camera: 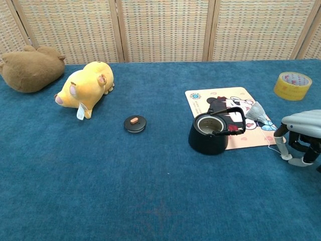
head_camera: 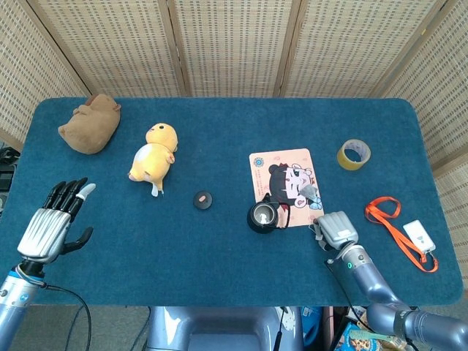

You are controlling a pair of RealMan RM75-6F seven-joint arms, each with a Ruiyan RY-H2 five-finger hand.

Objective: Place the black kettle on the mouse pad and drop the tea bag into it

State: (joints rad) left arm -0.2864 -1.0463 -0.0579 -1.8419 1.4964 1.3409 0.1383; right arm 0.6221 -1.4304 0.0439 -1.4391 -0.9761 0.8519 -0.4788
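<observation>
The black kettle [head_camera: 263, 216] [camera: 210, 133] stands upright without its lid at the mouse pad's front-left corner, partly on the pad and partly on the cloth. The cartoon-printed mouse pad [head_camera: 284, 167] [camera: 203, 96] lies right of centre. A grey tea bag [head_camera: 310, 192] [camera: 257, 111] rests on the pad's right edge, its thin string trailing toward my right hand [head_camera: 336, 229] [camera: 301, 134]. That hand hovers palm-down just right of the kettle. Its fingers [camera: 284, 150] bend down near the string's end, with the thumb closed up to the index fingertip. My left hand [head_camera: 53, 223] hovers open at the table's left front.
The kettle's lid [head_camera: 202, 199] [camera: 135, 123] lies left of the kettle. A yellow plush [head_camera: 153, 151] and a brown plush [head_camera: 89, 123] sit at the back left. At the right are a tape roll [head_camera: 354, 154] and an orange lanyard [head_camera: 398, 228] with a white tag.
</observation>
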